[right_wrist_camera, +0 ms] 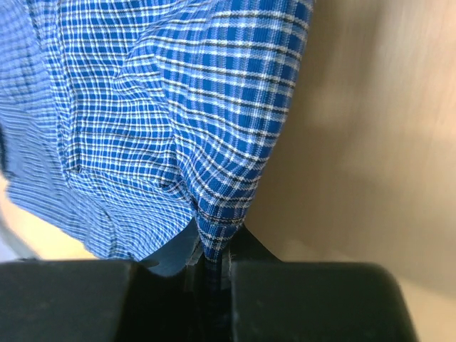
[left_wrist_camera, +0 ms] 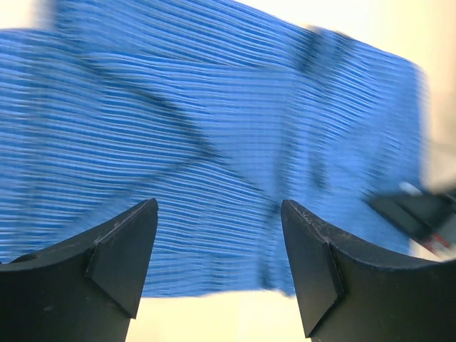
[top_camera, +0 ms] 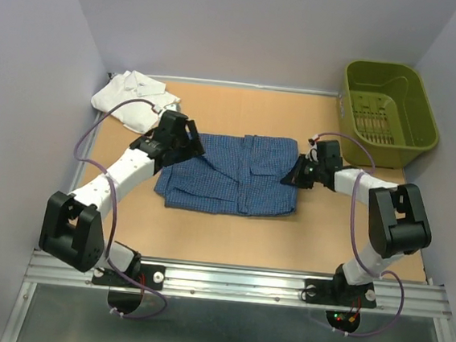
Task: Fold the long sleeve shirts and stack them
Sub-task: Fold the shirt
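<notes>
Found an olive-green basket at the far right corner of the counter, beyond the blue checked shirt and to its right, well apart from it. Made out only a slotted floor inside the basket.

Saw the right gripper at the blue checked shirt's right edge, jaws closed tight on a pinched fold of the check cloth. In the right wrist view, saw the cloth rising straight out from between the fingers of that gripper.

Saw the left gripper over the far left corner of the blue checked shirt, jaws spread wide with nothing between them. Could not tell whether its fingertips touched the cloth, as the left wrist view showed the gripper and the fabric under blur.

Noted the blue checked shirt lying flat near the middle of the counter, folded into a rough rectangle wider than deep, with a seam line running front to back just right of its centre and creases across its left part.

Noted the white shirt lying folded, collar showing, beyond the blue checked shirt and to its left, apart from it.
</notes>
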`<move>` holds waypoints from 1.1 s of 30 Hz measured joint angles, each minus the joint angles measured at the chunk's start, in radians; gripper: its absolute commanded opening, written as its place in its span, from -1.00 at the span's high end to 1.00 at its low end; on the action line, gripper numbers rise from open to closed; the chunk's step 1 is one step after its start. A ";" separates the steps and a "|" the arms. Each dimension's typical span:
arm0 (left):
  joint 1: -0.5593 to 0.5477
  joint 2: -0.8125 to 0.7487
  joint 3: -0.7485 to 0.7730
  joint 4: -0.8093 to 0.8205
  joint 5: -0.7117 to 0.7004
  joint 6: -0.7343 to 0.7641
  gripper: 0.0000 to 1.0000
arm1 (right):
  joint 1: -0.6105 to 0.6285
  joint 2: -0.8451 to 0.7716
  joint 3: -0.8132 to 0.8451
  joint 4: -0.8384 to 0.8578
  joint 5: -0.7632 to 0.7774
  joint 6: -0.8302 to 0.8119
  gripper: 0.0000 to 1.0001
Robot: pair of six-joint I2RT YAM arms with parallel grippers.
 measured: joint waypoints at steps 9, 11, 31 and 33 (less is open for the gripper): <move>0.251 0.022 -0.148 -0.004 0.005 0.049 -0.54 | 0.000 0.054 0.253 -0.291 0.117 -0.235 0.99; 0.251 0.045 -0.176 0.016 0.028 0.046 -0.49 | 0.000 0.071 0.320 -0.346 0.150 -0.278 0.99; 0.103 0.130 -0.336 0.255 0.265 -0.071 0.09 | 0.092 0.163 0.718 -0.623 0.501 -0.579 0.90; 0.083 0.138 -0.336 0.261 0.262 -0.091 0.15 | 0.132 0.190 0.757 -0.641 0.568 -0.587 0.90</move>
